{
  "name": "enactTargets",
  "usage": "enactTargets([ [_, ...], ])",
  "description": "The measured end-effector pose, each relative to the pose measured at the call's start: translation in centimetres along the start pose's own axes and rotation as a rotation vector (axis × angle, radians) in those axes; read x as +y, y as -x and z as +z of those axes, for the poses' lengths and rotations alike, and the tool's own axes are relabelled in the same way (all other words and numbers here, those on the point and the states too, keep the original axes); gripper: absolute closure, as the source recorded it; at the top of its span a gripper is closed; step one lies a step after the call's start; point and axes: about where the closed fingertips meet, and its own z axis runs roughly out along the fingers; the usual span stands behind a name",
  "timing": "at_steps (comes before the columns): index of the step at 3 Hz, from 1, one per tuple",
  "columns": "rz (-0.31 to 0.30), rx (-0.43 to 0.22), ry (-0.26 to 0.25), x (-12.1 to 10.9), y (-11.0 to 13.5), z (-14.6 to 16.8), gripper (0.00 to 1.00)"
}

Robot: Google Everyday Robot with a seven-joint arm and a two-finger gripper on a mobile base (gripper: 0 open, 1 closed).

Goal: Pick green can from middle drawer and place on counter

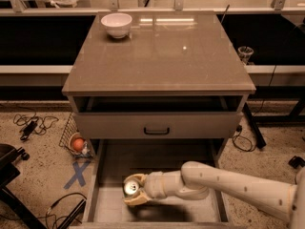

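Note:
The green can (130,188) stands upright in the open middle drawer (143,159), near its front left; mostly its silver top shows. My gripper (129,190) reaches in from the right on a cream arm (228,185). Its fingers (137,178) sit on the far and near sides of the can and are closed on it. The can rests low, at the drawer floor. The counter (167,51) is the glossy grey-brown slab on top of the cabinet, above and behind the gripper.
A white bowl (116,24) stands on the counter's back left corner. The drawer with a black handle (156,126) is above the open one. A wire basket with an orange ball (77,143), a blue tape X (78,173) and cables lie on the floor at left.

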Motion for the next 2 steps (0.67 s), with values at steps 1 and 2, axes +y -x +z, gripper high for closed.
enactTargets([
  [1,0.054,-0.059,0.005,-0.9,8.1,-6.9,1.0],
  [2,0.078,-0.095,0.012,-2.6,16.8,-13.2,1.0],
])
